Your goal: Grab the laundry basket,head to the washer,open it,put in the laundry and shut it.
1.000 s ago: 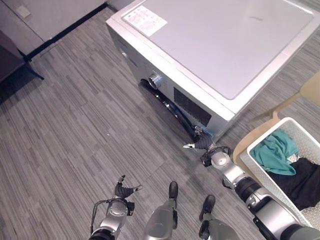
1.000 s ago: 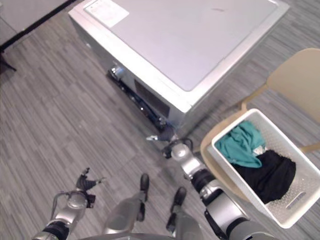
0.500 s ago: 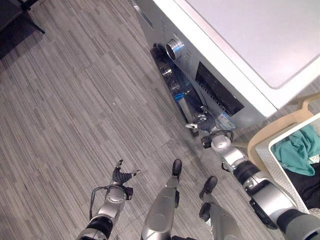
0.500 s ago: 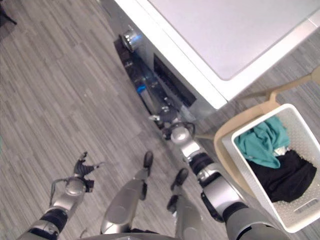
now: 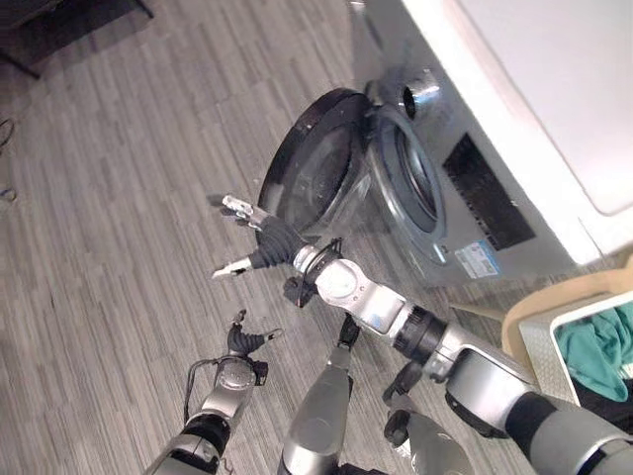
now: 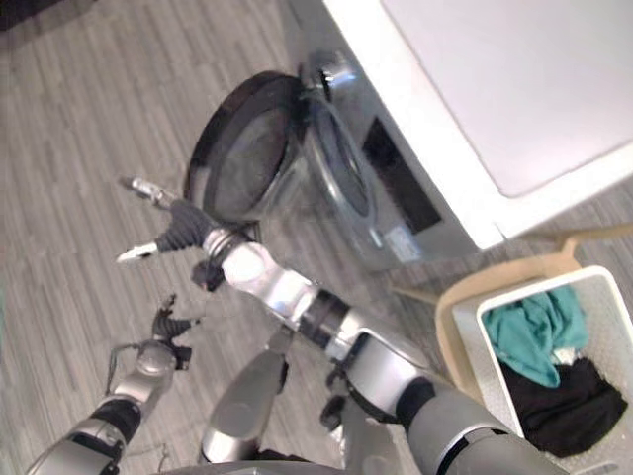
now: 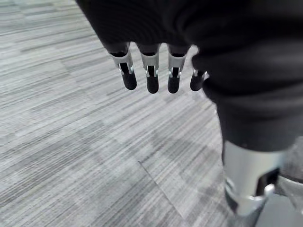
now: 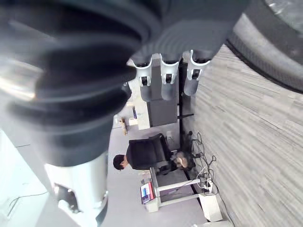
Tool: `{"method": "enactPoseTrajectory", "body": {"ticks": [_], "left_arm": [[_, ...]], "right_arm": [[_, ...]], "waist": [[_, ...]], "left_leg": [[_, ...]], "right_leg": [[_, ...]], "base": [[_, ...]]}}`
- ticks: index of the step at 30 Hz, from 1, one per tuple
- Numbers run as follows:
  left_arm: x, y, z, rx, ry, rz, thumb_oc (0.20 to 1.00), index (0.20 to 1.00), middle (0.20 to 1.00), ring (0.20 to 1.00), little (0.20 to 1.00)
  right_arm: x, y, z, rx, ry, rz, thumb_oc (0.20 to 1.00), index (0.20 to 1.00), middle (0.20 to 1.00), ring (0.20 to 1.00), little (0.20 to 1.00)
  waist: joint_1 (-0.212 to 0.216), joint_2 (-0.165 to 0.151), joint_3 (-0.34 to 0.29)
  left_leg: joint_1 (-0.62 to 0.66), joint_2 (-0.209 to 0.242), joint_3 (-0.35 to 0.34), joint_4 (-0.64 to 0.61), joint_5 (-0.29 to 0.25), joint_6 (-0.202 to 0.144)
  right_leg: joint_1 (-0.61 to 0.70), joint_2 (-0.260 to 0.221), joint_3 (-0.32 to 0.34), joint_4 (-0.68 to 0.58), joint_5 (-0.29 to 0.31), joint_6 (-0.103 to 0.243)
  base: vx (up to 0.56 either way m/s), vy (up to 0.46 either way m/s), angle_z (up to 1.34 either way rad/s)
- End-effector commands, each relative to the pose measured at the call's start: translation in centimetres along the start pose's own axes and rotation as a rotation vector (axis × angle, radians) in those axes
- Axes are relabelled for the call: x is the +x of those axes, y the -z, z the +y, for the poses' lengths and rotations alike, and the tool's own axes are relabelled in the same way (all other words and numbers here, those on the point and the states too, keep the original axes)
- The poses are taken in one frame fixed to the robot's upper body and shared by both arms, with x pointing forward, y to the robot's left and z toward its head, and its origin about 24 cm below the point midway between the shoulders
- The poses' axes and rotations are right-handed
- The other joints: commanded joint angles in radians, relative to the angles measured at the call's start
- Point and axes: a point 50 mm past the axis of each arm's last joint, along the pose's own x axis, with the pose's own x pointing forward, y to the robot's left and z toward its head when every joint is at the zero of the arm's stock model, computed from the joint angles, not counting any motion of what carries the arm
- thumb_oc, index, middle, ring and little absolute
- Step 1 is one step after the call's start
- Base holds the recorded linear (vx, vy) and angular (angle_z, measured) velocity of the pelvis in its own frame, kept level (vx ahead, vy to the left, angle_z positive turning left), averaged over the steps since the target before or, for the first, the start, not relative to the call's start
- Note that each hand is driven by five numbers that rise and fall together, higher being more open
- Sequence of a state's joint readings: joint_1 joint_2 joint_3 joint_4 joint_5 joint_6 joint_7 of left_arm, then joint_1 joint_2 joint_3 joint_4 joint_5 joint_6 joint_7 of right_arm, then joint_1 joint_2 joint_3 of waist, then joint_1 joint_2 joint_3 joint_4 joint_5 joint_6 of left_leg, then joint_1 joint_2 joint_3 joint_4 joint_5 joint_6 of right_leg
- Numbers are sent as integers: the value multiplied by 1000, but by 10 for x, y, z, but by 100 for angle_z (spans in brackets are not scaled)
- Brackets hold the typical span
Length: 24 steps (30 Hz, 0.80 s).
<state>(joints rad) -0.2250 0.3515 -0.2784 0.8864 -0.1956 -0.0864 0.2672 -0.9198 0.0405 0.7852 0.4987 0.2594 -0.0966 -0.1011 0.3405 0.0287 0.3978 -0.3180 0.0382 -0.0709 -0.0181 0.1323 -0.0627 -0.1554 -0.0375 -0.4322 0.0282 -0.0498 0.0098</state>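
The washer [image 5: 514, 129] is white with a grey front, and its round dark door [image 5: 312, 163] stands wide open. The right hand [image 5: 259, 240] is near the door's edge, fingers spread and holding nothing. The left hand [image 5: 240, 343] hangs low over the floor, fingers relaxed. The white basket [image 6: 584, 327] sits right of the washer, apparently on a chair [image 6: 465, 302], with teal [image 6: 529, 332] and black [image 6: 559, 401] laundry.

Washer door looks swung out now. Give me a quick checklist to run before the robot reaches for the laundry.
1. Washer door open: ok.
2. Drum opening free of obstruction: cannot tell, interior mostly hidden.
3. Right hand empty, fingers spread, close to the door's edge: ok.
4. Left hand empty, fingers relaxed, low over the floor: ok.
5. Laundry basket within sight on the right, teal and black clothes inside: ok.
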Motion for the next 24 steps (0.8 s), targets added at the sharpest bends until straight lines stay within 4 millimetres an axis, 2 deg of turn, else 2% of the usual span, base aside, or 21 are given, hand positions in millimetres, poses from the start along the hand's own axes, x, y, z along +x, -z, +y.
{"method": "enactPoseTrajectory", "body": {"ticks": [1, 3, 5, 7, 9, 12, 16, 17, 18, 19, 20, 22, 24], "left_arm": [[-1, 10, 13, 3, -40, 31, 1000, 1000, 1000, 1000, 1000], [-1, 6, 13, 22, -30, 9, 1000, 1000, 1000, 1000, 1000], [1, -2, 13, 30, -25, -25, 1000, 1000, 1000, 1000, 1000], [1, -6, 12, 40, -19, -40, 1000, 1000, 1000, 1000, 1000], [2, -14, 11, 44, -18, -73, 1000, 1000, 1000, 1000, 1000], [1, -19, 8, 36, -11, -93, 1000, 1000, 1000, 1000, 1000], [-4, -21, 0, 18, 24, -119, 1000, 1000, 1000, 1000, 1000], [-5, -21, -1, 17, 26, -120, 1000, 1000, 1000, 1000, 1000], [-6, -22, -1, 21, 26, -128, 1000, 1000, 1000, 1000, 1000], [-6, -22, -1, 21, 26, -128, 1000, 1000, 1000, 1000, 1000], [-7, -23, -1, 22, 29, -135, 1000, 1000, 1000, 1000, 1000], [-7, -23, 0, 22, 27, -138, 1000, 1000, 1000, 1000, 1000], [-8, -27, 4, 21, 10, -161, 1000, 1000, 1000, 1000, 1000]], "right_arm": [[-11, 21, -28, 67, 162, 67, 1000, 1000, 1000, 1000, 1000], [-28, 44, -51, 22, 229, 164, 1000, 1000, 1000, 1000, 1000], [-40, 57, -56, 15, 243, 212, 1000, 1000, 1000, 1000, 1000], [-46, 62, -54, 13, 236, 231, 1000, 1000, 1000, 1000, 1000], [-60, 74, -51, 3, 224, 269, 1000, 1000, 1000, 1000, 1000], [-84, 92, -38, -10, 184, 329, 1000, 1000, 1000, 1000, 1000], [-139, 130, -28, 9, 215, 492, 1000, 1000, 1000, 1000, 1000], [-147, 133, -30, 10, 229, 508, 1000, 1000, 1000, 1000, 1000], [-164, 140, -33, -2, 258, 550, 1000, 1000, 1000, 1000, 1000], [-164, 140, -33, -2, 258, 550, 1000, 1000, 1000, 1000, 1000], [-180, 145, -36, -15, 283, 587, 1000, 1000, 1000, 1000, 1000], [-186, 147, -39, -14, 300, 599, 1000, 1000, 1000, 1000, 1000], [-208, 151, -48, -16, 367, 638, 1000, 1000, 1000, 1000, 1000]], "waist": [[12, -22, -17], [-4, -26, -9], [-21, -34, 0], [-29, -38, 4], [-49, -42, 10], [-79, -53, 8], [-141, -48, -10], [-150, -47, -13], [-169, -42, -20], [-169, -42, -21], [-185, -40, -26], [-193, -40, -29], [-219, -41, -35]], "left_leg": [[-5, -52, 93, -25, -5, 10], [-3, -47, 100, -25, -8, 11], [-1, -40, 113, -21, -13, 14], [1, -36, 121, -17, -18, 15], [-13, -29, 142, -2, -8, 27], [-5, -20, 173, 3, -19, 31], [19, -19, 206, -4, -29, 37], [24, -21, 209, -8, -29, 38], [33, -23, 216, -13, -31, 39], [34, -23, 216, -13, -31, 39], [42, -23, 222, -20, -30, 39], [45, -22, 226, -26, -29, 39], [54, -20, 239, -41, -26, 39]], "right_leg": [[-48, -103, 94, 149, -65, 64], [-57, -102, 100, 155, -62, 65], [-65, -102, 112, 156, -56, 67], [-67, -102, 119, 156, -53, 69], [-80, -100, 127, 145, -19, 66], [-82, -97, 155, 131, -5, 72], [-72, -97, 179, 115, 2, 76], [-70, -96, 181, 113, 2, 76], [-67, -95, 186, 108, 3, 77], [-67, -95, 186, 108, 4, 77], [-64, -94, 188, 104, 5, 78], [-63, -94, 190, 101, 6, 80], [-65, -91, 200, 89, 15, 86]], "base": [[-11, 12, 25], [-10, 7, 5], [-27, 10, -5], [-23, 19, -14], [-110, 49, -35], [-53, 23, -46], [-17, 23, -42], [-19, 48, -23], [-16, 24, -28], [-19, 31, -20], [-7, 10, -19], [-8, 15, -13], [-10, 42, -7]]}}
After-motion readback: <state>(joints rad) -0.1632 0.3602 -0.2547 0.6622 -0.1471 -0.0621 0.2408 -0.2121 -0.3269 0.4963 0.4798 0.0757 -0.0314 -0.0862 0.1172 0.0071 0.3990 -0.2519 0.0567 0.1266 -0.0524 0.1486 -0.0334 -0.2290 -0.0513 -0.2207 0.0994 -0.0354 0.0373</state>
